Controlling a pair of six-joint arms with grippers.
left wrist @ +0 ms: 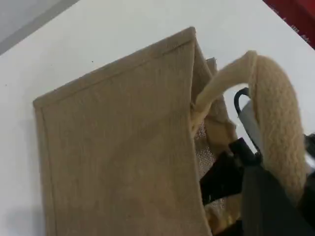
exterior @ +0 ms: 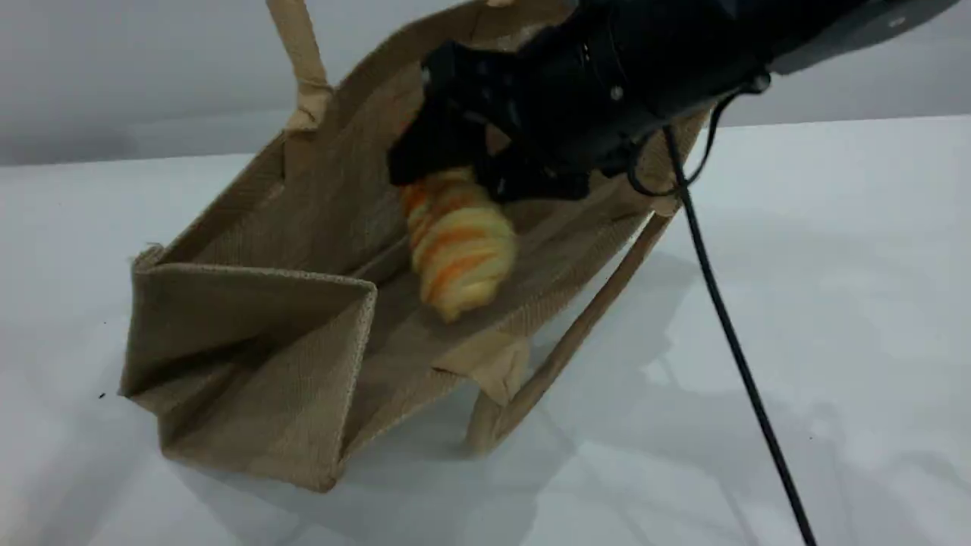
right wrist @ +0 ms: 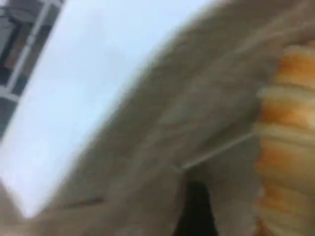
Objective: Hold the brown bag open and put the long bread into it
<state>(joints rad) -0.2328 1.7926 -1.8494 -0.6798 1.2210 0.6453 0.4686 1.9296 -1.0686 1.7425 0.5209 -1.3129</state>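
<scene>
Long bread (exterior: 459, 243) inside the open mouth of the brown bag (exterior: 258, 356) in the scene view, blurred, slanted, just under the right gripper (exterior: 470, 171). Fingers of this gripper spread apart, one at each side of the bread's top end; contact with the bread not possible to tell. Bag tilted on the white table (exterior: 834, 303), upper handle (exterior: 303, 68) stretched up out of the picture, lower handle (exterior: 561, 349) hanging down to the table. Black cable (exterior: 728, 326) running down from the right arm.

Left wrist view: outer wall of the bag from above. Upper handle arching close to the camera and ending at the left gripper (left wrist: 283, 201), pressed together on it.

Right wrist view: very blurred. Bread at the right edge, against the woven inner wall of the bag. One dark fingertip (right wrist: 197, 211) at the bottom, table at upper left.
</scene>
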